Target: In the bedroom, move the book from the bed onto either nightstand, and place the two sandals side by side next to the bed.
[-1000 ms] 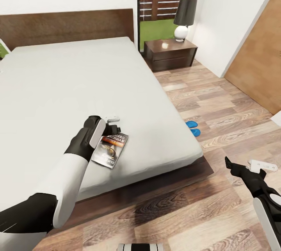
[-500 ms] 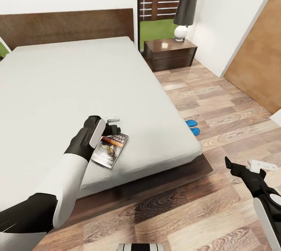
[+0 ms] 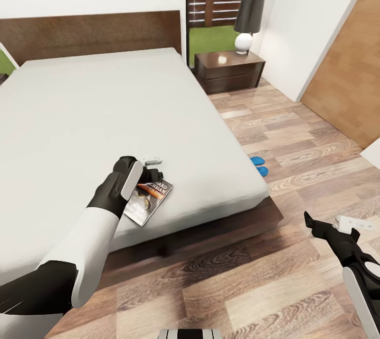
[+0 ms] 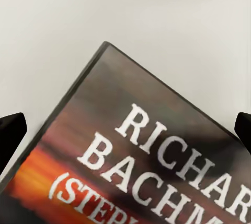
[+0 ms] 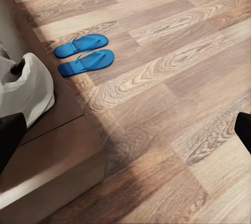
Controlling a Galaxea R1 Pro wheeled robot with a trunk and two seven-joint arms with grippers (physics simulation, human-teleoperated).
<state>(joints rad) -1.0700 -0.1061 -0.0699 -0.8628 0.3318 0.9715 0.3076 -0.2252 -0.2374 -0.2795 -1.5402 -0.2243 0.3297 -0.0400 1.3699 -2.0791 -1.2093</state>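
Now my view has swung a little since a second ago, so the bed (image 3: 158,102) and nightstand (image 3: 229,70) sit slightly shifted; the book on the bed has turned a little. My left gripper (image 3: 149,167) hangs spread open over the book (image 3: 148,201), which lies flat near the mattress's foot corner. My right gripper (image 3: 330,224) hovers open above the floor (image 3: 295,133). Both sandals (image 5: 84,54) lie side by side beside the bed frame.

My left arm (image 3: 84,244): white glossy forearm shell, black elbow and wrist joints, white side panel. My right arm (image 3: 359,275): black casing, white panel, small white bracket.
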